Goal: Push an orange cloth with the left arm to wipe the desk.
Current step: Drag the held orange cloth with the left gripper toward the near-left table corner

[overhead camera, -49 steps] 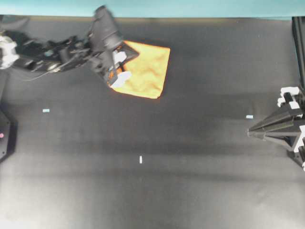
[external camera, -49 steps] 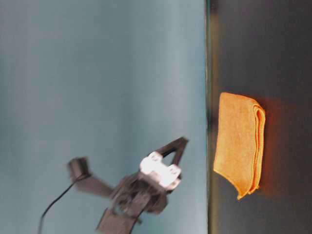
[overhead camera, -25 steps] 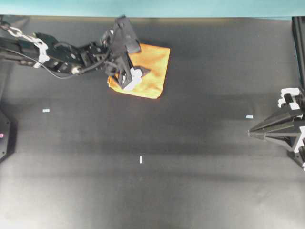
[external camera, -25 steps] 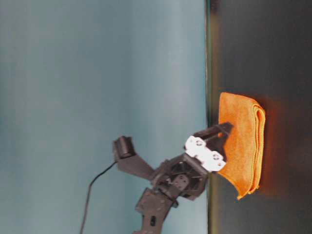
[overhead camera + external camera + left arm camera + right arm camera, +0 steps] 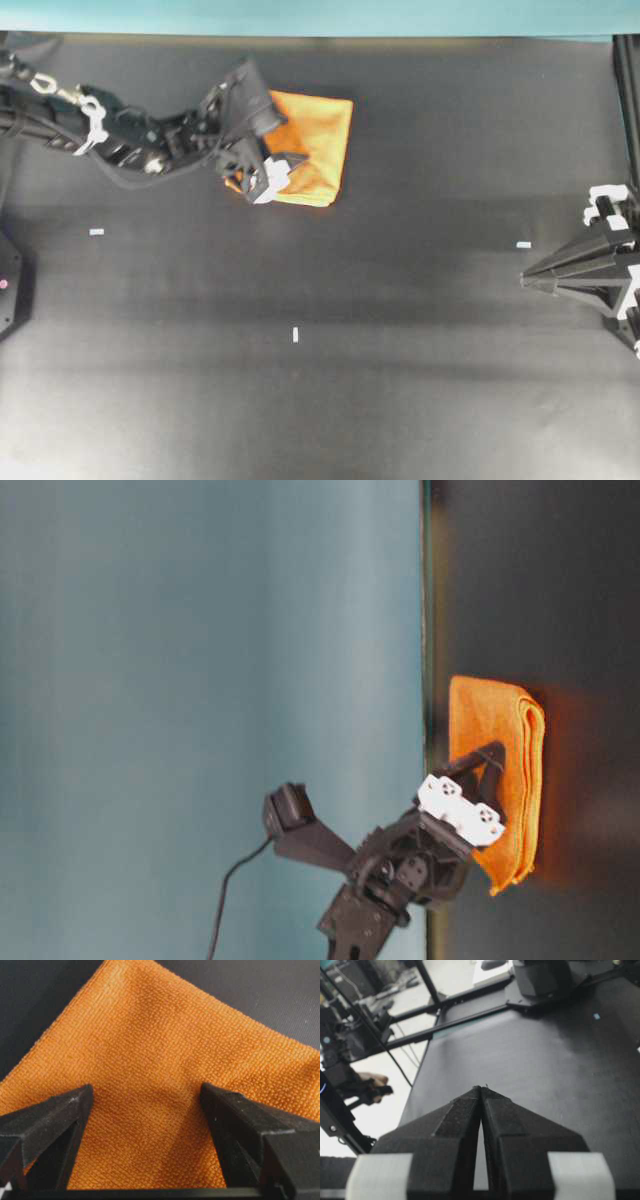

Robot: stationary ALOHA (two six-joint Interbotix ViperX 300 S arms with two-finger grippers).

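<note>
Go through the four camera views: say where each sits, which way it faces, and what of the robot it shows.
Overhead exterior: looks straight down on the matte black desk; both arms show, left gripper on the folded orange microfibre cloth.
Table-level exterior: low, image turned sideways; left gripper against the cloth.
Left wrist: faces down between open fingers at the cloth.
Right wrist: faces along its shut gripper across the desk.
Three views share the cloth.

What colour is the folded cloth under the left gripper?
Orange, with a fine woven texture: the folded microfibre cloth shows best in the left wrist view.
</note>
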